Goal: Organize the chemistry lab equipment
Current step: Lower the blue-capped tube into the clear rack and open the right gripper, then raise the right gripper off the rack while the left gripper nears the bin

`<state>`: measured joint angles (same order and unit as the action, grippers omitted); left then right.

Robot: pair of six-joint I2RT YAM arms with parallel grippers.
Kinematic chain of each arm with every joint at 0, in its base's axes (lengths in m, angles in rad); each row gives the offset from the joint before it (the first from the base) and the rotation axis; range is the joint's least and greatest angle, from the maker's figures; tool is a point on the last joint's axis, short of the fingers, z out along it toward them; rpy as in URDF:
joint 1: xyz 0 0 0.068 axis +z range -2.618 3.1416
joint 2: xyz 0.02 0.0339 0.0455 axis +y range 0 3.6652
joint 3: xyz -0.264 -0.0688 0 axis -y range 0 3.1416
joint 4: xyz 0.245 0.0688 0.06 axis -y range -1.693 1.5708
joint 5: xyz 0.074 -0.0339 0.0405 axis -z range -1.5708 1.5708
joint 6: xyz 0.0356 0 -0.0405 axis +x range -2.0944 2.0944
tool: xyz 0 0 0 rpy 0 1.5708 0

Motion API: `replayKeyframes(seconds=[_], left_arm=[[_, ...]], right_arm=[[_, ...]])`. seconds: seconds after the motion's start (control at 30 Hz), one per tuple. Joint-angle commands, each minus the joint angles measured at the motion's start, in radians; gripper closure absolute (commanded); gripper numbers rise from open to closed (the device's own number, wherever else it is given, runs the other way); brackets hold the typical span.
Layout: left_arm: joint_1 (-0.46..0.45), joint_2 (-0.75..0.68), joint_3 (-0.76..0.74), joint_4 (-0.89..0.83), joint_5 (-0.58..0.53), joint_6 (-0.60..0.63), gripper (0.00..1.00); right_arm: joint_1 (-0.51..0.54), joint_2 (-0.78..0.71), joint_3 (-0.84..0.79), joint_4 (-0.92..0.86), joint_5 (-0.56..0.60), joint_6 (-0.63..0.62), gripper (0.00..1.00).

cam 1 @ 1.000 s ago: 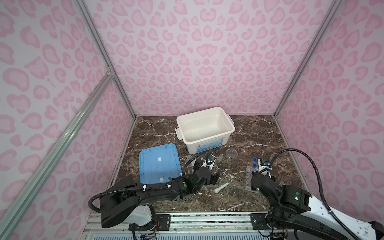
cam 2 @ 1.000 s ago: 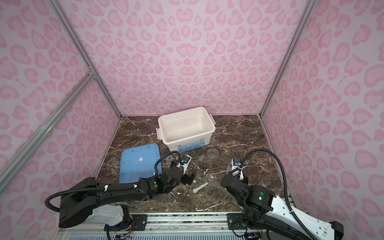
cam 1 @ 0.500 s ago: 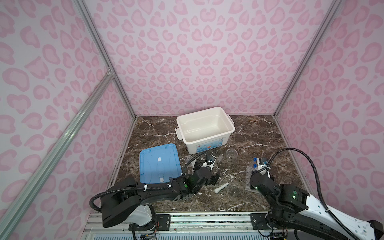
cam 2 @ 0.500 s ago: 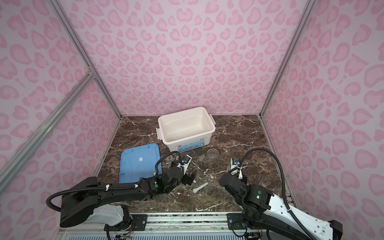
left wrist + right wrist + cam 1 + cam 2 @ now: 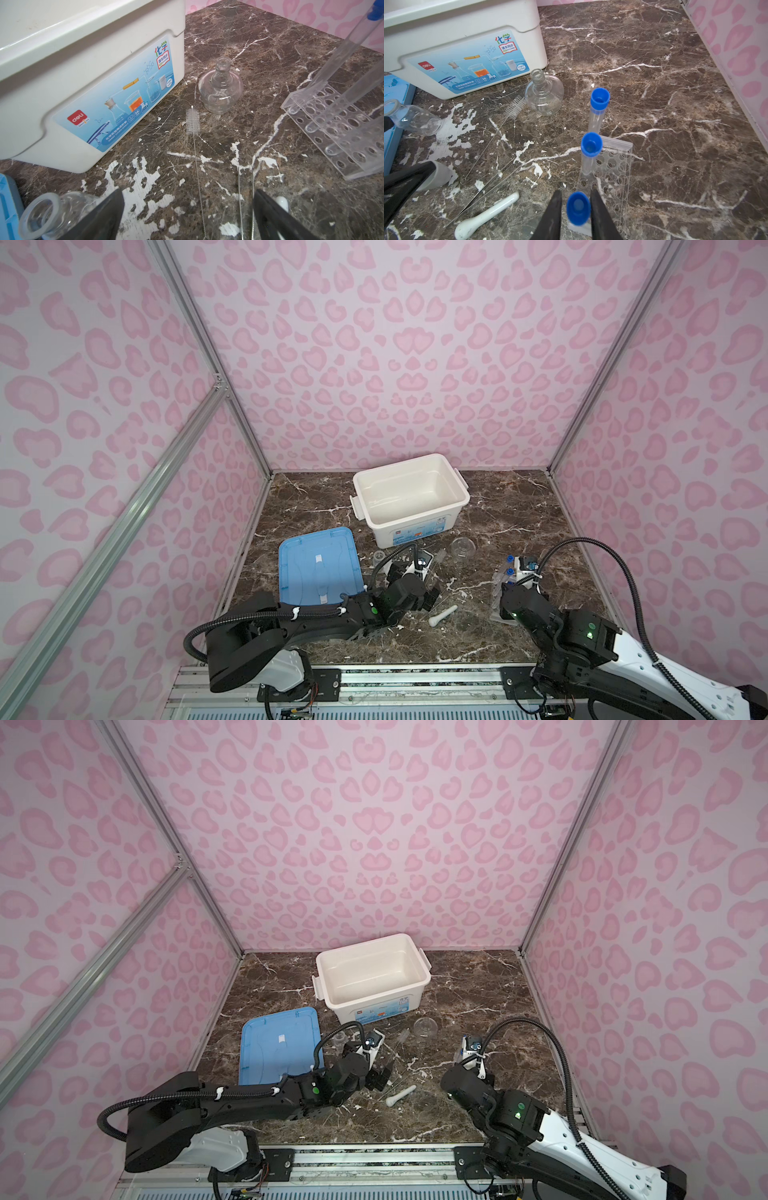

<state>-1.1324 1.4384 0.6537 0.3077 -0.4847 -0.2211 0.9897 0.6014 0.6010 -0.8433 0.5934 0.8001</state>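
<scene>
A clear tube rack (image 5: 610, 166) stands on the marble at the right, with three blue-capped test tubes in it. My right gripper (image 5: 576, 192) is open around the nearest tube's cap (image 5: 578, 207), with a thin gap on one side. My left gripper (image 5: 189, 207) is wide open low over the wire handles of thin brushes (image 5: 192, 120), holding nothing. The white pestle (image 5: 442, 614) lies between the arms. The small mortar bowl (image 5: 438, 174) is half hidden behind a left finger. A round glass flask (image 5: 220, 89) stands by the bin, and a glass bottle (image 5: 52, 209) lies beside the left gripper.
The large white bin (image 5: 409, 497) stands open at the back centre. Its blue lid (image 5: 318, 564) lies flat on the left, close to the left arm. Pink patterned walls close in the marble floor on three sides, and a metal rail runs along the front.
The right gripper's jaws have parted slightly around the tube cap they were shut on. The left arm has stayed where it was, open.
</scene>
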Motion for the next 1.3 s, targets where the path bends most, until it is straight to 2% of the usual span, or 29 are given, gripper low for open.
replayKeyframes(seconds=[0.0, 0.33, 0.8, 0.97, 1.27], left_arm=[[0.000, 0.002, 0.013, -0.014, -0.022, -0.020, 0.02], [0.000, -0.008, 0.018, -0.036, -0.043, -0.050, 0.02], [0.002, -0.059, 0.043, -0.110, -0.082, -0.101, 0.03], [0.008, -0.075, 0.056, -0.156, -0.100, -0.118, 0.02], [0.060, -0.131, 0.090, -0.266, -0.123, -0.154, 0.02]], right_arm=[[-0.004, 0.004, 0.006, 0.005, -0.001, -0.016, 0.66], [-0.027, -0.016, 0.024, 0.025, -0.006, -0.045, 0.49], [-0.080, -0.005, 0.088, 0.083, -0.023, -0.140, 0.39], [-0.151, 0.012, 0.133, 0.102, -0.066, -0.197, 0.34], [-0.309, 0.098, 0.173, 0.218, -0.234, -0.304, 0.32]])
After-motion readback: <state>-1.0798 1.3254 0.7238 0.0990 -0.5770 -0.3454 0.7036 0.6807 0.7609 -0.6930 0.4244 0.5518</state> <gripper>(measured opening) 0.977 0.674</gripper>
